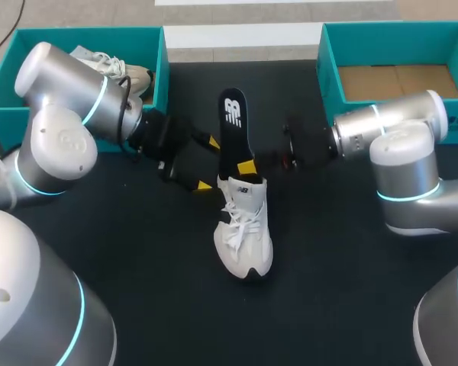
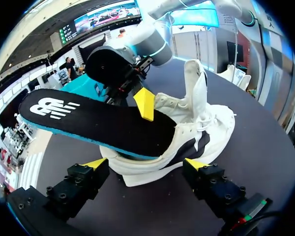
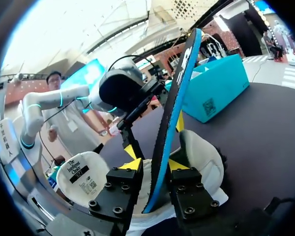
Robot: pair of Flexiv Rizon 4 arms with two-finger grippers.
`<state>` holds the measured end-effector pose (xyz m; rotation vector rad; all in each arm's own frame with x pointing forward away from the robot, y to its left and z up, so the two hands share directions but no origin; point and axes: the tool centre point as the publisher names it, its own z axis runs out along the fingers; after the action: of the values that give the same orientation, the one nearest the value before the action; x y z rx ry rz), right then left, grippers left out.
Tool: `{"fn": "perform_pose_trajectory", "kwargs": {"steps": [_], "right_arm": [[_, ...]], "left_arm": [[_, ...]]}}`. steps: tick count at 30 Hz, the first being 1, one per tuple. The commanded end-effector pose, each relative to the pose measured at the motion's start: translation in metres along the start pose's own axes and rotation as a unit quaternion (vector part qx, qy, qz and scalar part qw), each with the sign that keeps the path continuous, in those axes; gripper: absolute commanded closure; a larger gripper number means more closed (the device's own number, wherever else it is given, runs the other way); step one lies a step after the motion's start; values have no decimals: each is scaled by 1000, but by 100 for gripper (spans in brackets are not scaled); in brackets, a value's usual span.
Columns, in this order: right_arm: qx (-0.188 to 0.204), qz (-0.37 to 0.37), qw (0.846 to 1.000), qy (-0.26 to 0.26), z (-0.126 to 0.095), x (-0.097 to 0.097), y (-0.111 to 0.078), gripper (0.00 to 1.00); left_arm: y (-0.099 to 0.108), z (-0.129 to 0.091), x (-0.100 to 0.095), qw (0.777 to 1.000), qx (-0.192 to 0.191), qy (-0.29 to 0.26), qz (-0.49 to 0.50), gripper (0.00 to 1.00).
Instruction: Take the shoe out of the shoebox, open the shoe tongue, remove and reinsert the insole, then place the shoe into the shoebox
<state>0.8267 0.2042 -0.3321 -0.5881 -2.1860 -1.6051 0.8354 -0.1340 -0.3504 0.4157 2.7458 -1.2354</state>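
A white shoe (image 1: 244, 232) stands on the black table, toe toward the near edge. Its black insole (image 1: 231, 122), teal along its edge, sticks up out of the shoe opening and leans away over the heel. My left gripper (image 1: 209, 164) is open, its fingers to the left of the shoe's heel (image 2: 152, 167). My right gripper (image 1: 242, 165) comes in from the right at the heel. In the right wrist view the insole (image 3: 174, 98) runs between its fingers (image 3: 130, 164), with a small gap on one side. The right gripper (image 3: 153, 164) is open.
A teal shoebox (image 1: 8, 91) at the back left holds another white shoe (image 1: 118, 72). A second teal shoebox (image 1: 328, 76) at the back right shows only its cardboard floor. Both arms meet at the table's middle.
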Motion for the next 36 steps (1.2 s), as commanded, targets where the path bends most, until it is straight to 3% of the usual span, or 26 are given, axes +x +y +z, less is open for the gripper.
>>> {"fn": "perform_pose_trajectory", "kwargs": {"steps": [1,4,6,20,29,33,36], "right_arm": [[10,-2,1000,15,2,-10,10,75],[17,8,1000,23,5,-15,12,85],[17,19,999,24,5,-17,11,100],[19,71,997,30,6,5,-23,100],[15,86,996,30,11,13,-34,100],[21,65,998,17,5,11,-21,61],[29,52,998,18,3,7,-10,61]], "left_arm": [[0,1,0,1000,-2,0,0,0],[0,1,0,1000,-2,0,0,0],[0,1,0,1000,-2,0,0,0],[0,1,0,1000,-2,0,0,0],[0,1,0,1000,-2,0,0,0],[0,1,0,1000,-2,0,0,0],[0,1,0,1000,-2,0,0,0]]}}
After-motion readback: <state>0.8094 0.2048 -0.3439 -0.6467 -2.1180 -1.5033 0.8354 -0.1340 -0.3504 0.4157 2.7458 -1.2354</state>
